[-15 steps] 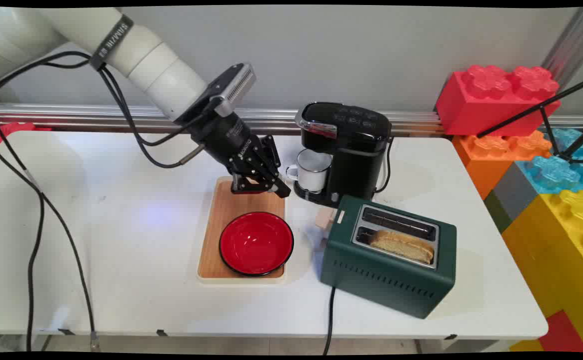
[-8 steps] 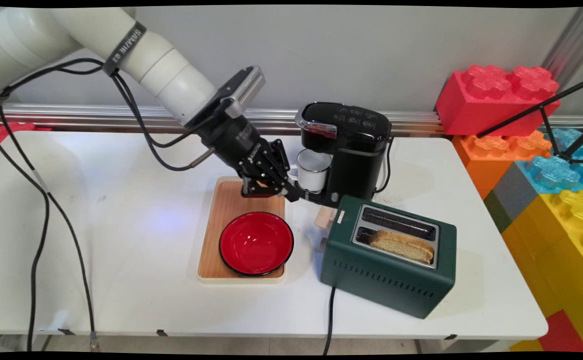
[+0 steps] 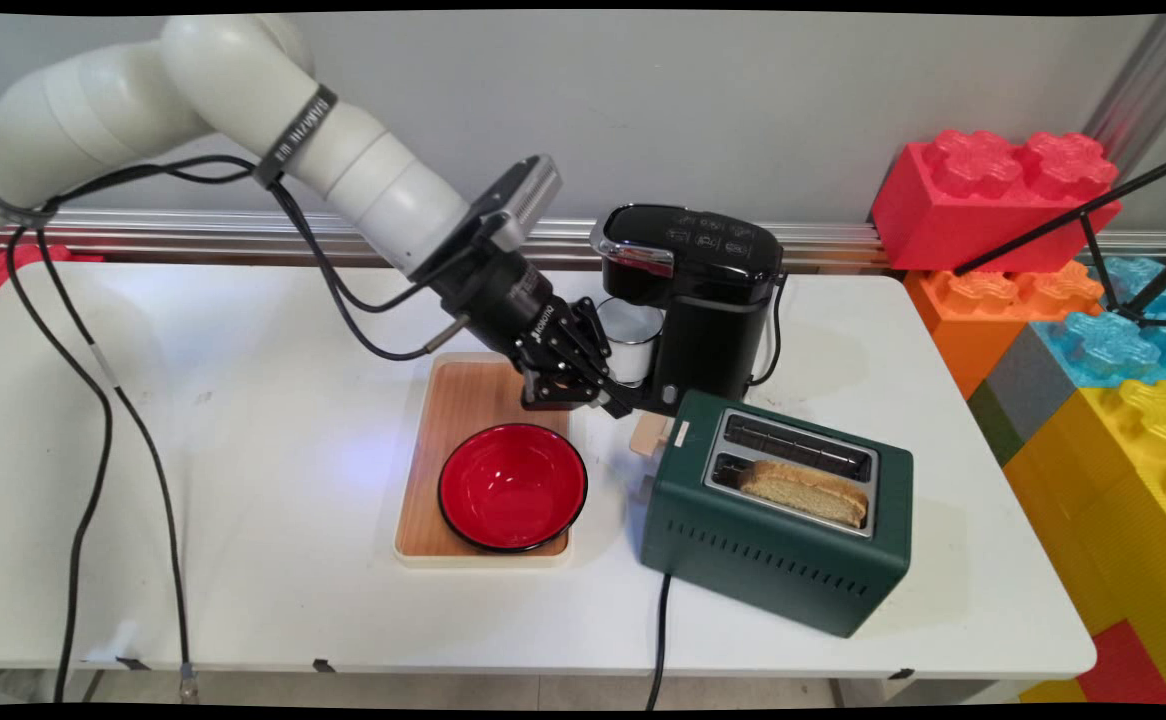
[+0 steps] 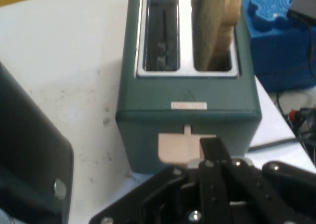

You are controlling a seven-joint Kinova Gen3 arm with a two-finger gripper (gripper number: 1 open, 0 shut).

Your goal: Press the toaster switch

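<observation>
My gripper (image 3: pixel 621 407) is shut on nothing and hangs low between the coffee machine (image 3: pixel 708 300) and the green toaster (image 3: pixel 778 515). Its tips are just above and left of the toaster's beige lever (image 3: pixel 650 436). In the hand view the gripper (image 4: pixel 211 145) sits right in front of the lever (image 4: pixel 175 148), close to it or touching; I cannot tell which. The toaster (image 4: pixel 187 98) holds a slice of bread (image 3: pixel 808 492) in its near slot; the bread (image 4: pixel 217 21) stands upright. The other slot is empty.
A white mug (image 3: pixel 635 338) stands under the coffee machine's spout, partly behind the hand. A red bowl (image 3: pixel 513 487) rests on a wooden tray (image 3: pixel 458 400) left of the toaster. Big toy bricks (image 3: pixel 1093 330) are stacked at the table's right end. The toaster's cord (image 3: pixel 660 630) drops over the front edge.
The gripper has travelled right and a little down, from over the tray's far end to the gap beside the toaster's lever. It has stayed shut. Nothing on the table moved.
</observation>
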